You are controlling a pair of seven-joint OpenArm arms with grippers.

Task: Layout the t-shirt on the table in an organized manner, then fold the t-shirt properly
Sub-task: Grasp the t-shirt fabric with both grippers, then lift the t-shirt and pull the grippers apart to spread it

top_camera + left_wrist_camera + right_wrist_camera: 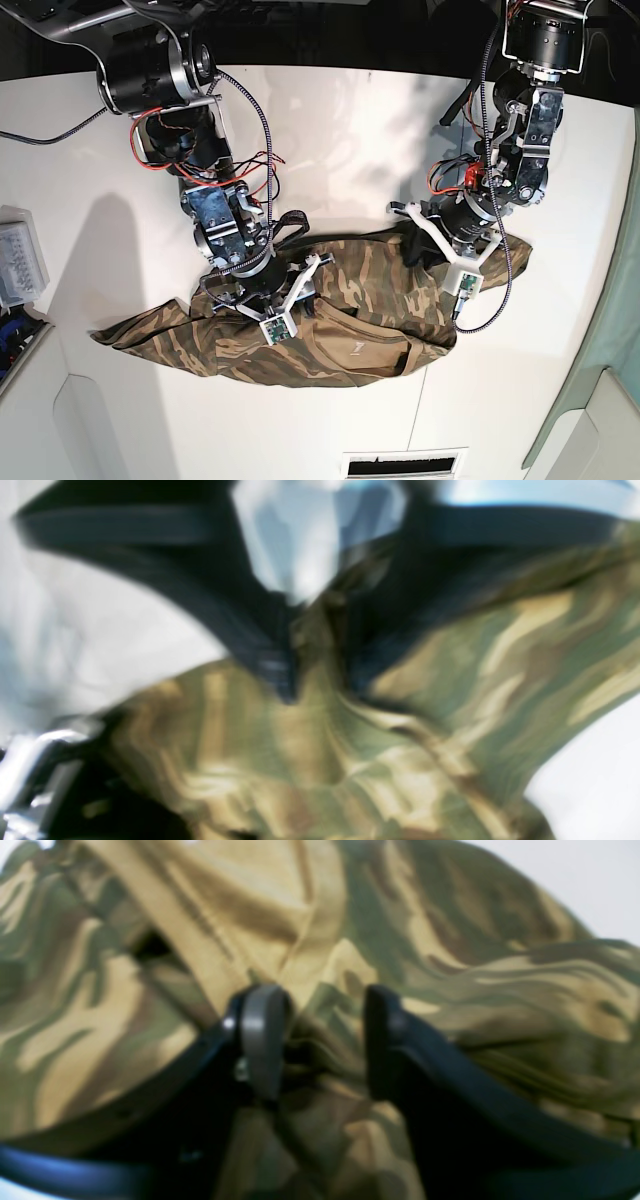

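Observation:
The camouflage t-shirt [350, 315] lies crumpled across the front of the white table [350, 130], its tan collar opening [355, 348] facing up. My left gripper [415, 245] is at the shirt's far right edge. In the blurred left wrist view its jaws [292, 645] are closing on a pinch of the t-shirt [400, 720]. My right gripper [262, 300] is on the shirt's left-middle part. In the right wrist view it [325, 1040] is closing its fingers around a bunched fold of the t-shirt [450, 940].
A small clear plastic box [20, 262] stands at the table's left edge. A dark slot [400, 465] sits at the front edge. Cables hang from both arms over the shirt. Bare table shows in the wrist views [100, 630] [590, 870].

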